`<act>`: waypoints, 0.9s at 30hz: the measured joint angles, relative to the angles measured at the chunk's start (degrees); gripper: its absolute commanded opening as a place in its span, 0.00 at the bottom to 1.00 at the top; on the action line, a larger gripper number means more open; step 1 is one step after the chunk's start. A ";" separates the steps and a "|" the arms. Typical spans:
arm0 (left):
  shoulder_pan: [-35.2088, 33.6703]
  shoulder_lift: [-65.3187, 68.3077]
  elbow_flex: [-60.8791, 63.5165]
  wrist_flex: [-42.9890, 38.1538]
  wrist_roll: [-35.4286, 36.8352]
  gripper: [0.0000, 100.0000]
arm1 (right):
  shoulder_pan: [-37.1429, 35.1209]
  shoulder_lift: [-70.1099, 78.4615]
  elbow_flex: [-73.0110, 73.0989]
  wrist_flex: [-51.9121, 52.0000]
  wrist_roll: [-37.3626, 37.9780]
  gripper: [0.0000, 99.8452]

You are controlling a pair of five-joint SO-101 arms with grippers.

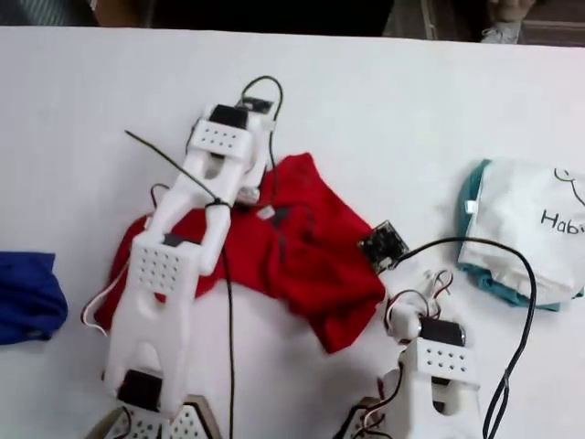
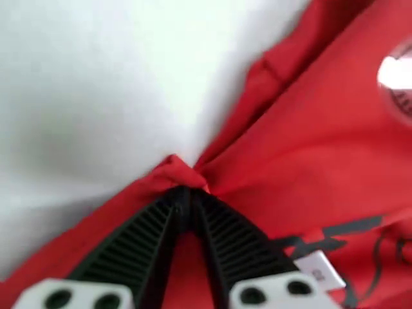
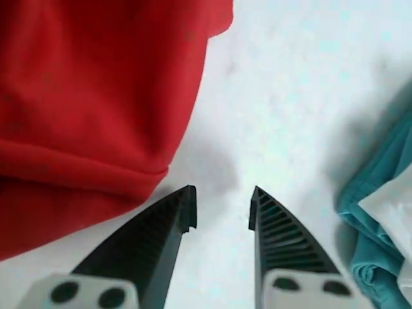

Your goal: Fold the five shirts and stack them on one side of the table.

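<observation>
While left jaws pinch the crumpled red shirt [image 1: 315, 256], ribbed right jaws gape

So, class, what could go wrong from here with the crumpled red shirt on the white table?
The left gripper pinches just a small peak at the edge of the crumpled red shirt, so the fabric may slip out when pulled. The right gripper is open over the bare white table, so the shirt could drag or bunch instead of folding.
</observation>
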 measured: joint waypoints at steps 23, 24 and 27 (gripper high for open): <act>-4.13 -30.07 29.27 4.04 -11.43 0.03 | 0.00 0.00 0.26 0.00 0.00 0.14; -5.27 -31.65 31.30 4.04 -12.84 0.03 | 0.00 0.00 0.26 0.00 0.00 0.14; -10.46 -36.92 36.31 4.04 -16.09 0.03 | 0.00 0.00 0.26 0.00 0.00 0.14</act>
